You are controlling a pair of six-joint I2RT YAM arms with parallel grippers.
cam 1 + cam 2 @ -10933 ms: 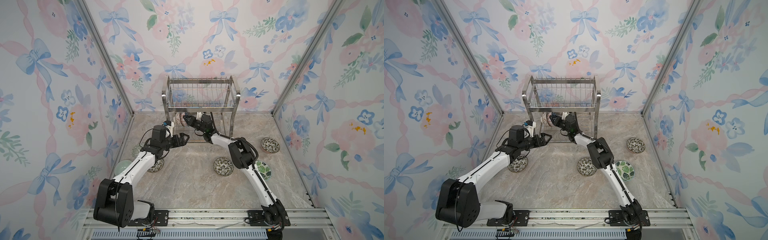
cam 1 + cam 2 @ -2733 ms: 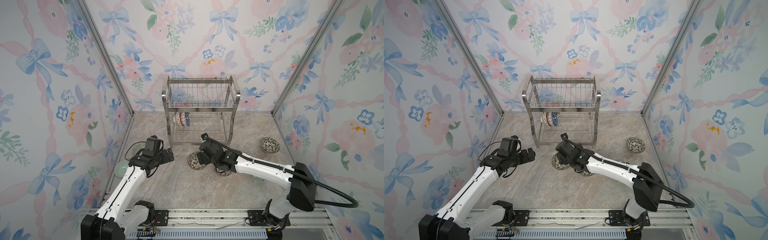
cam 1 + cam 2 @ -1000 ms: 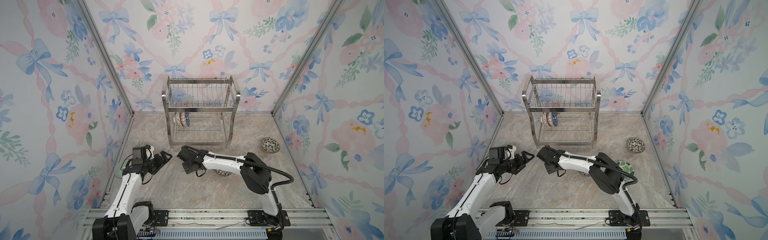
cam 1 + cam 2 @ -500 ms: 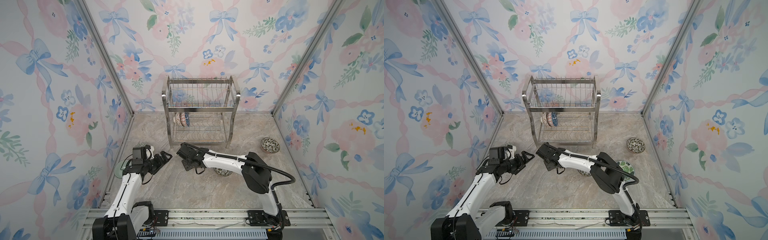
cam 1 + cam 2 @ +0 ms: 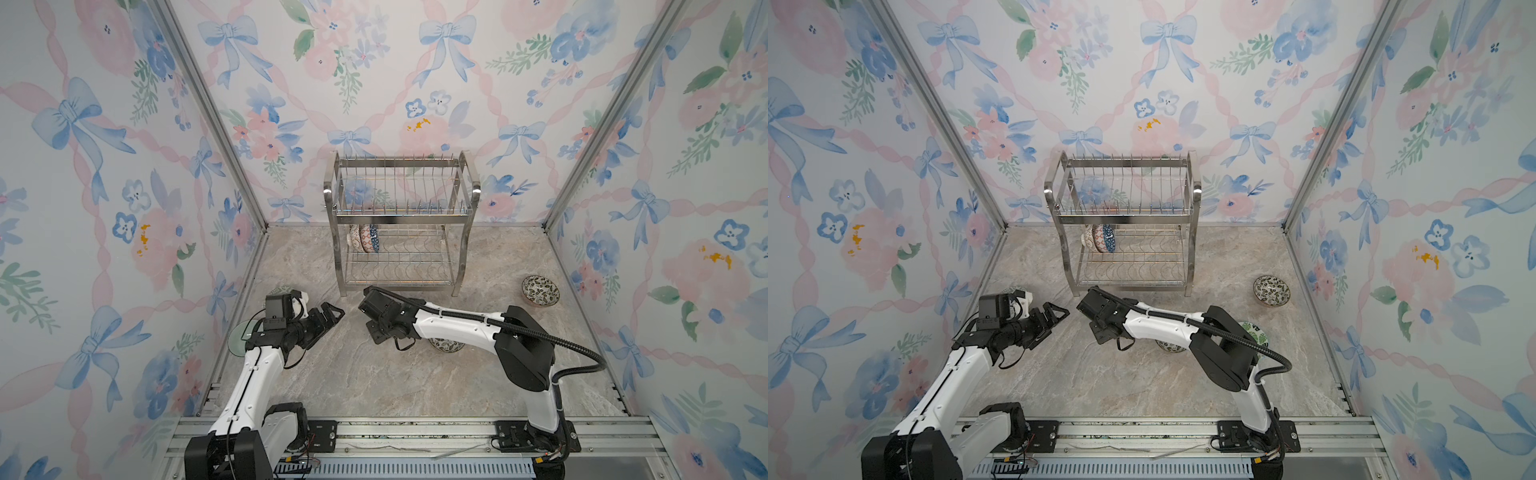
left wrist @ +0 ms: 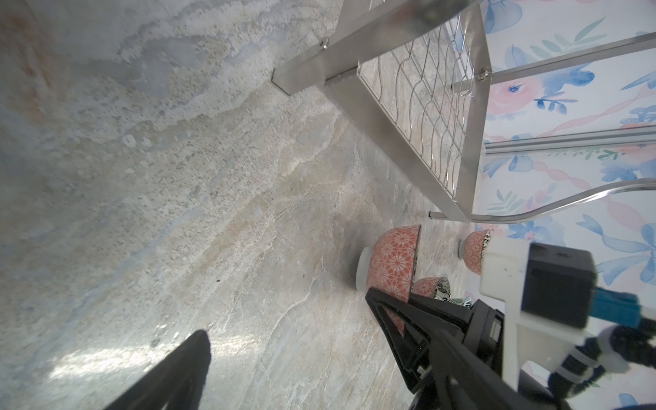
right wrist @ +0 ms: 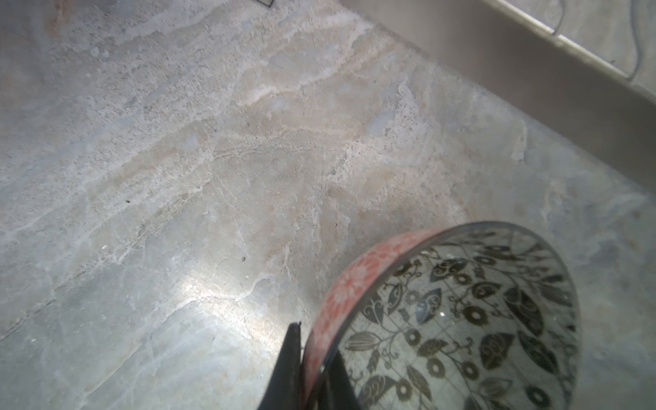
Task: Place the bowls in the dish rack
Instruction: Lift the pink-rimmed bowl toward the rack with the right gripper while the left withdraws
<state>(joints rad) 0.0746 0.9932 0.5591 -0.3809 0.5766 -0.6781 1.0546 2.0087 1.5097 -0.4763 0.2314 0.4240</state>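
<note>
My right gripper (image 7: pixel 312 358) is shut on the rim of a bowl (image 7: pixel 461 319), pinkish outside with black leaves inside, low over the floor. From the left wrist view this bowl (image 6: pixel 394 262) is tilted on its side. In both top views the right wrist (image 5: pixel 382 316) covers it, just in front of the dish rack (image 5: pixel 401 224), whose lower tier holds three bowls (image 5: pixel 363 239) at its left end. My left gripper (image 5: pixel 330 316) stands open and holds nothing, to the left of the right wrist.
Loose bowls lie on the marble floor: a leafy one at far right (image 5: pixel 540 291), one under the right forearm (image 5: pixel 446 344), a green leaf one (image 5: pixel 1256 332), a pale green one by the left wall (image 5: pixel 241 338), and one behind the left wrist (image 5: pixel 282 289).
My right gripper has shut on the bowl's rim and moved down and away from the rack. The left arm has also moved down and back from the rack.
</note>
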